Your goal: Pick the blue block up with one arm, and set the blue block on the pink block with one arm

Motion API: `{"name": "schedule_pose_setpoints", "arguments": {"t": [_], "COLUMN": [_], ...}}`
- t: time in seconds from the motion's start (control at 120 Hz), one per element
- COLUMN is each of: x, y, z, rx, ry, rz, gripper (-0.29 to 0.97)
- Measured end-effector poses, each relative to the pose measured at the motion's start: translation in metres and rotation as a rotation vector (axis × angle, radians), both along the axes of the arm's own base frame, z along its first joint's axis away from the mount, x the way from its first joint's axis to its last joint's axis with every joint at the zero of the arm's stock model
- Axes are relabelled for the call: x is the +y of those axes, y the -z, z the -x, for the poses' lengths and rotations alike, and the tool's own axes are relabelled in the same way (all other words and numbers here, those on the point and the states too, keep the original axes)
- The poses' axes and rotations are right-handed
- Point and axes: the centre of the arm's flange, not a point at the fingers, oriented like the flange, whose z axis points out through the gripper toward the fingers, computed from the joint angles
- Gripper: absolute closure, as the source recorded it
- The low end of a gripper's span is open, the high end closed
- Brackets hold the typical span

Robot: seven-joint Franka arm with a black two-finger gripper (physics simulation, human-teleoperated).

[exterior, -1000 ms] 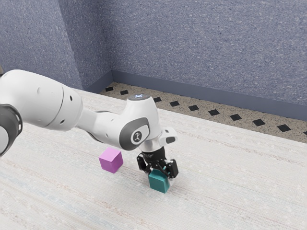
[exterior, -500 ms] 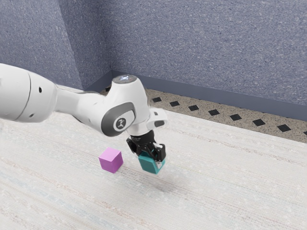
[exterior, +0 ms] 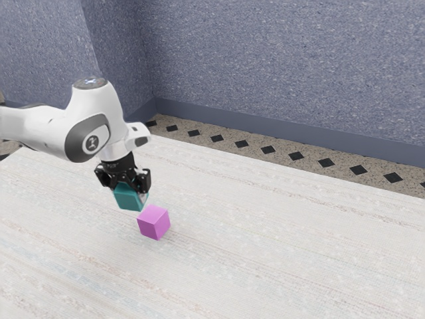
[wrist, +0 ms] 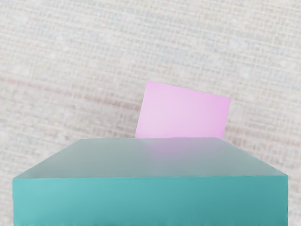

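Note:
My black gripper (exterior: pixel 127 189) is shut on the teal-blue block (exterior: pixel 128 198), which hangs in the air just up and to the left of the pink block (exterior: pixel 154 222) in the exterior view. The pink block rests on the pale table, apart from the held block. In the wrist view the teal-blue block (wrist: pixel 150 183) looms large under my hand, and the pink block (wrist: pixel 182 111) lies on the table beyond it, partly hidden by it.
The pale woven tabletop (exterior: pixel 279 246) stretches wide to the exterior view's right. Behind it runs a speckled floor strip with black diamonds (exterior: pixel 295 155) and a blue-grey wall (exterior: pixel 279 60).
My arm has lifted the teal-blue block off the table and carried it to the exterior view's left, from the pink block's right side to just above its left. The pink block stayed put.

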Motion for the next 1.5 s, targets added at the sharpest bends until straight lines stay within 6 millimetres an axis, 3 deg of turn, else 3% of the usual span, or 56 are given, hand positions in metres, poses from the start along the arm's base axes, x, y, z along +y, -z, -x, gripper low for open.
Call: {"name": "schedule_pose_setpoints", "arguments": {"t": [0.1, 0.358, 0.492, 0.8, 1.5], "x": [-0.019, 0.024, 0.013, 0.011, 0.012], "y": [0.005, 0.026, 0.030, 0.051, 0.053], "z": [-0.001, -0.034, -0.049, -0.049, -0.046], "rx": [0.012, 0.039, 0.037, 0.070, 0.075], "ry": [0.044, -0.010, 0.029, 0.054, 0.184], "rz": [-0.001, 0.023, 0.029, 0.042, 0.034], "gripper": [0.30, 0.30, 0.30, 0.30, 0.30]}}
